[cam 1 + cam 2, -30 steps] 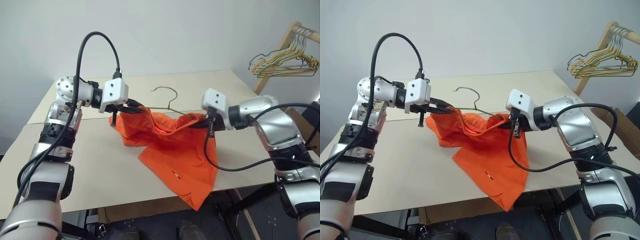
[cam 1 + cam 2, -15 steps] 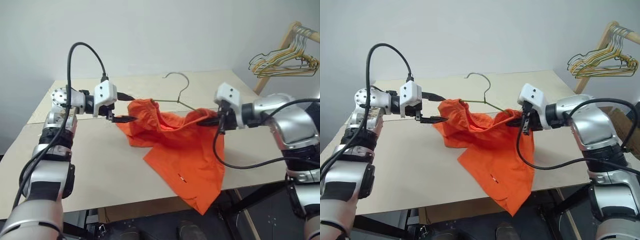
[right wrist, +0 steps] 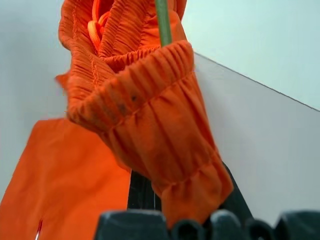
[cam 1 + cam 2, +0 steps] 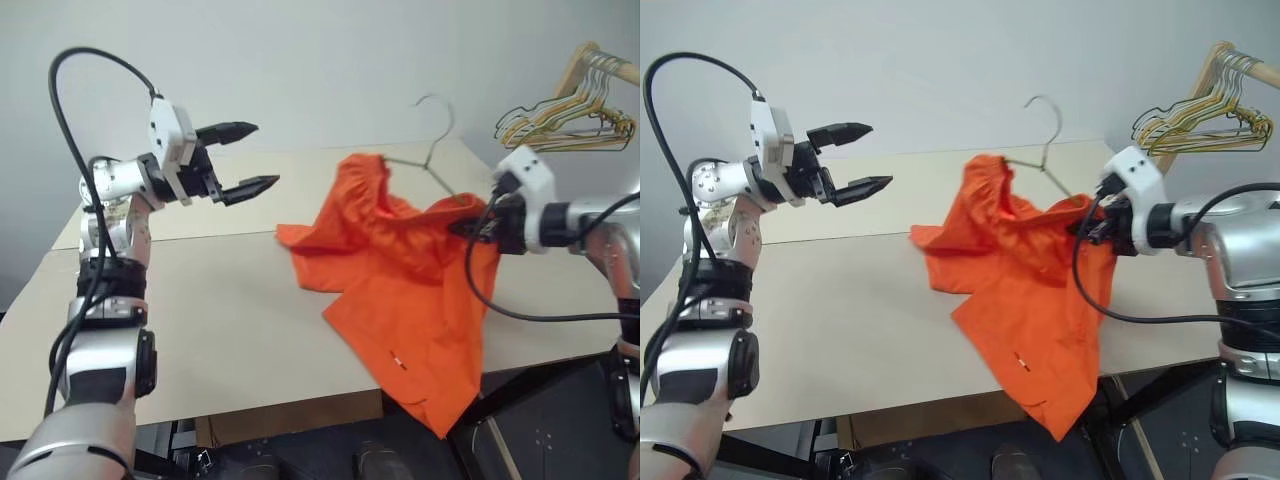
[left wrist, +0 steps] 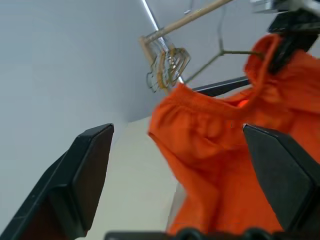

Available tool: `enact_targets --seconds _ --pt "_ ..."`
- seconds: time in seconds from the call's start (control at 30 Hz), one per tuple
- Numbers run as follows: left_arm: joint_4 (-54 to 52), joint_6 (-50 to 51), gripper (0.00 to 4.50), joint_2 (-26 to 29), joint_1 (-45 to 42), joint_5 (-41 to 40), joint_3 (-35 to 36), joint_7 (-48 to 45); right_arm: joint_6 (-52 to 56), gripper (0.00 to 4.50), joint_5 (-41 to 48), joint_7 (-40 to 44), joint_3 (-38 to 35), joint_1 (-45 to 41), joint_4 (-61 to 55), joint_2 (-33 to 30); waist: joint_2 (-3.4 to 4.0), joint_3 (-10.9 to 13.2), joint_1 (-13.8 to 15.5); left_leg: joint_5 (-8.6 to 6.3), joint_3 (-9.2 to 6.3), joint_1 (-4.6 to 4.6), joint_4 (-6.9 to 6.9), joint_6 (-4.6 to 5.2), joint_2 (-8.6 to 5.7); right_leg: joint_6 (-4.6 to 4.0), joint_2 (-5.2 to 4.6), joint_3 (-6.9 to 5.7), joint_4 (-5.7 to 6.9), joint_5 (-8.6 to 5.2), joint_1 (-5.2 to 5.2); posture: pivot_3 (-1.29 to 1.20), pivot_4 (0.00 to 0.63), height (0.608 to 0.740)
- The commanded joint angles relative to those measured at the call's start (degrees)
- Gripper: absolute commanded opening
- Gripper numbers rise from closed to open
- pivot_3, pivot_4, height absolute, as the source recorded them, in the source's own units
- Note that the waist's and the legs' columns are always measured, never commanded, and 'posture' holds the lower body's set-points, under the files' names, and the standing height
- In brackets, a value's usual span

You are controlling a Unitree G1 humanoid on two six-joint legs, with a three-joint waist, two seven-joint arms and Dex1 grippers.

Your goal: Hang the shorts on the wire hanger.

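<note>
From my seat, the shorts (image 4: 400,290) drape nearest, their lower leg spilling over the table's (image 4: 220,320) front edge. Further in, my right gripper (image 4: 468,228) is clamped on the gathered waistband together with the wire hanger (image 4: 432,150), holding both lifted; the hanger's hook rises above the fabric. My left gripper (image 4: 245,157) hangs well apart at the left, jaws spread wide, holding nothing. Beyond, bunched hangers (image 4: 565,120) dangle from a wooden rack (image 4: 580,65).
</note>
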Motion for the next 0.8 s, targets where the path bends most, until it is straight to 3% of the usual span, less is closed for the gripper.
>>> enact_targets --seconds 0.03,0.4,0.8 --pt "-9.02 3.09 4.48 0.01 3.00 -1.85 0.20 1.97 7.77 0.00 0.02 -6.30 -7.40 -1.09 0.00 -0.42 0.00 0.00 -0.30 0.00 -0.04 0.01 0.00 0.00 -0.03 0.00 -0.04 0.03 0.01 0.00 0.00 -0.19 0.000 0.740" --pt "-21.44 8.91 4.48 -4.60 8.91 -5.75 0.46 9.74 22.25 0.00 -3.86 -21.52 -23.25 -0.72 0.30 0.15 0.19 -0.12 -1.86 0.00 -0.03 0.04 -0.02 0.00 -0.13 0.02 -0.17 0.05 -0.04 0.00 0.05 -0.25 0.000 0.740" --pt "-31.45 11.22 4.48 -12.25 13.26 -9.91 -0.75 17.44 13.40 0.00 -16.65 -44.99 -32.28 -6.91 8.68 7.27 0.59 -0.37 -5.09 -0.02 0.08 0.14 -0.11 0.03 -0.18 0.08 -0.19 0.27 -0.12 -0.04 0.15 -0.23 0.000 0.740"
